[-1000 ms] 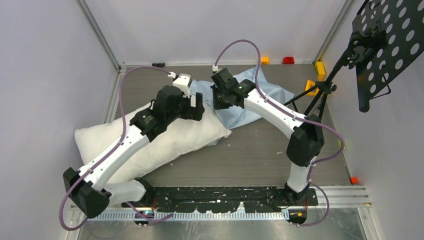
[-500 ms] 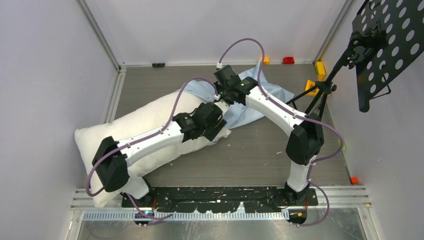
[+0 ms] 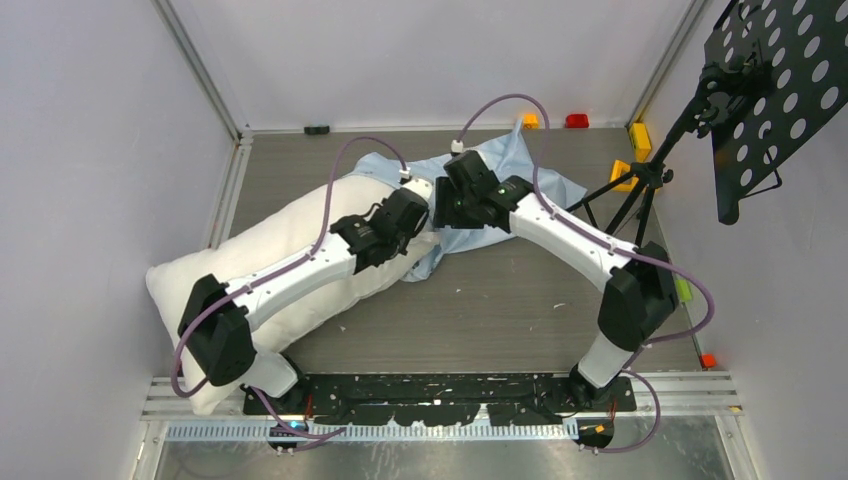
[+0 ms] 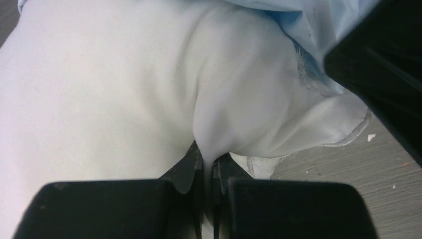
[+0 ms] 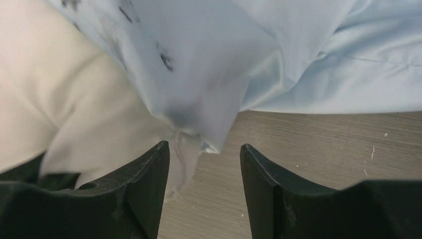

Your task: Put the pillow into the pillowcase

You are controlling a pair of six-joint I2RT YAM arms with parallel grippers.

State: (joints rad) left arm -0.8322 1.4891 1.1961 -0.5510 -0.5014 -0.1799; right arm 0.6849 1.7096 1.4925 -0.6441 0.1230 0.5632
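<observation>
The plump white pillow lies slanting from the near left toward the middle of the table. Its far end meets the wrinkled light blue pillowcase, which drapes over and under that end. My left gripper is shut on a pinched fold of the pillow near its corner, seen between my left gripper jaws. The pillowcase's hem lies just beyond. My right gripper is close beside it and open. In the right wrist view my right gripper holds nothing; the pillow corner and smudged pillowcase hang just ahead.
A black tripod stand with a perforated black panel stands at the right. Small orange, red and yellow blocks line the back edge. White walls enclose the grey table on three sides.
My left gripper came down onto the pillow, shut on its right corner and drew it toward the pillowcase. My right gripper opened, let the pillowcase go and shifted slightly right.
</observation>
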